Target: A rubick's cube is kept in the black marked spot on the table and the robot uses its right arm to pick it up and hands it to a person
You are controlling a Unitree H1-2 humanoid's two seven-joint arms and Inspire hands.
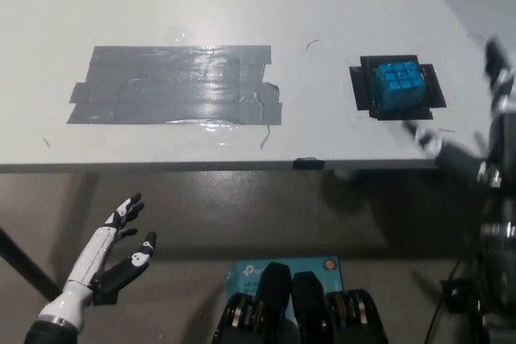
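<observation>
A Rubik's cube (397,86) with its blue face up sits on the black marked spot (360,93) at the right side of the table. My black right hand (482,130) hovers at the picture's right edge, to the right of the cube and apart from it, fingers spread and blurred, holding nothing. My white left hand (122,241) rests open at the lower left, below the table's front edge.
A large patch of grey tape (177,84) covers the table's middle left. A small black tape tab (308,163) sits on the table's front edge (161,167). A teal box (250,273) lies on the floor below.
</observation>
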